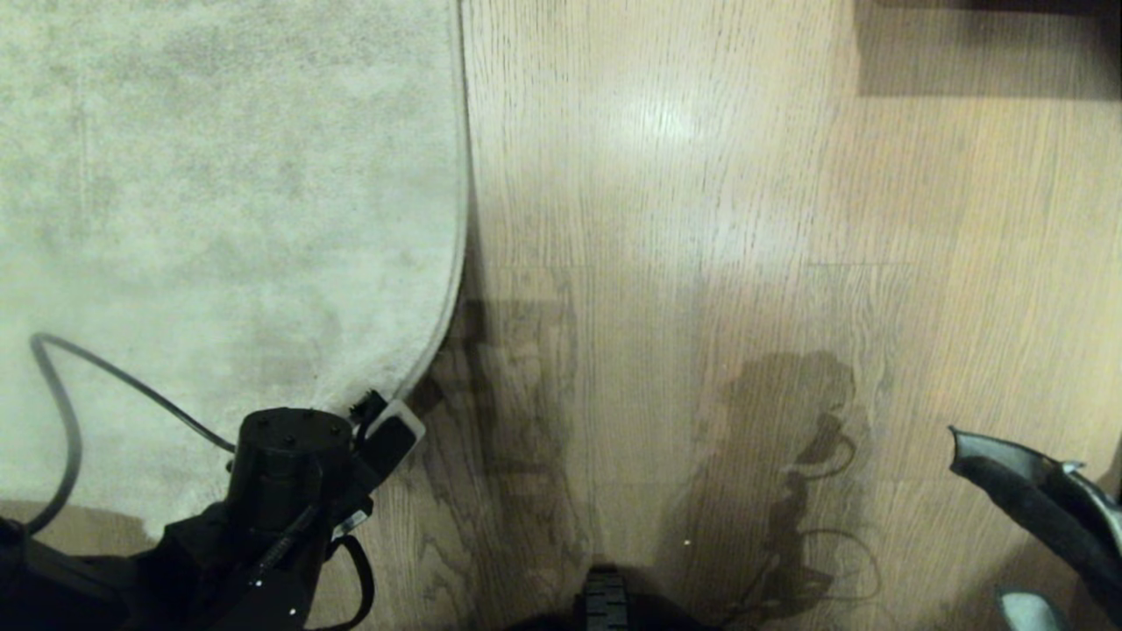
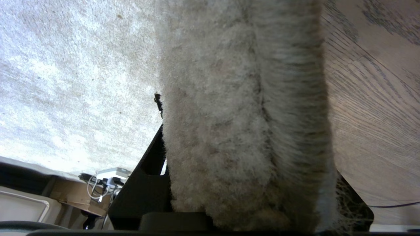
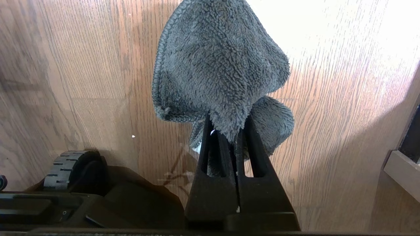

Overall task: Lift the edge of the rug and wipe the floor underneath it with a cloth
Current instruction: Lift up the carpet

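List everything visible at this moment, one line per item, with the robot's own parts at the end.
rug: one, pale grey-beige, covers the floor's left part
rug edge: one, fluffy border, pinched in the left claw
floor: light brown wood planks, centre and right
cloth: one, dark grey, hanging from the right claw above the floor
cable: one, black, looping over the rug
wheel: one, black, ridged, at the robot's base
left claw: black, at the rug's near border
right claw: black, shut on the cloth
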Tool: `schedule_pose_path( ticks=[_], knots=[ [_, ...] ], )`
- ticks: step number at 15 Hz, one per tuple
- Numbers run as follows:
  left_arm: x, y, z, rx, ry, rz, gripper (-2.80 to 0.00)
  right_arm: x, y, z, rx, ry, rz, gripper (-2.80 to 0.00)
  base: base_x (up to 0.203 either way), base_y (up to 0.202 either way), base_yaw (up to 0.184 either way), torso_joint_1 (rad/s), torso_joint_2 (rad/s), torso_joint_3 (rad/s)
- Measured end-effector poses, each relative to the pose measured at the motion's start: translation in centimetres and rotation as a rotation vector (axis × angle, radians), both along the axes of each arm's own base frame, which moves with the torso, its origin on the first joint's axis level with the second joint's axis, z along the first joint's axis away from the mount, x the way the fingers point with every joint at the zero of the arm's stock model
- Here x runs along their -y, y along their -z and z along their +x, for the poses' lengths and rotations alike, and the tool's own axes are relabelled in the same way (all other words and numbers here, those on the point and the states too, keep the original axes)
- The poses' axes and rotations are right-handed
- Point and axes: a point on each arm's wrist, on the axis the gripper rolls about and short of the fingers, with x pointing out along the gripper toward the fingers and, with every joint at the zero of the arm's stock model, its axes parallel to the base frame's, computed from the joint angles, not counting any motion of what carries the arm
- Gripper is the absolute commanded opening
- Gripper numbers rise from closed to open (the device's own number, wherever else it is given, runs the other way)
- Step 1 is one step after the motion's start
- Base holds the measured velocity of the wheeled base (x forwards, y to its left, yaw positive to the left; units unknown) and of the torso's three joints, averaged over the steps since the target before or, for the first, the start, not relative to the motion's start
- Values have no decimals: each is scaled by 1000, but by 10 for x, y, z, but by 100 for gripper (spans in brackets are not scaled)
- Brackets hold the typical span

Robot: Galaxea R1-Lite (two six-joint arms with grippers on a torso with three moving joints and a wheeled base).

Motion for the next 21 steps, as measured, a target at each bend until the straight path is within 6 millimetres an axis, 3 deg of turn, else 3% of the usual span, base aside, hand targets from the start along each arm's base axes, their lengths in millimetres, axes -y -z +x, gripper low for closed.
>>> schedule_pose_path(
  ticks=[2,3,4,21],
  knots=[
    [0,0,0,0,1,1,-280,0,0,0,0,0,0,-280,0,0,0,0,0,0],
    [1,0,0,0,2,1,-230,0,0,0,0,0,0,-280,0,0,0,0,0,0],
    [1,0,0,0,3,1,0,0,0,0,0,0,0,-280,0,0,0,0,0,0],
    [19,-1,10,13,41,-5,0,0,0,0,0,0,0,-280,0,0,0,0,0,0]
  ],
)
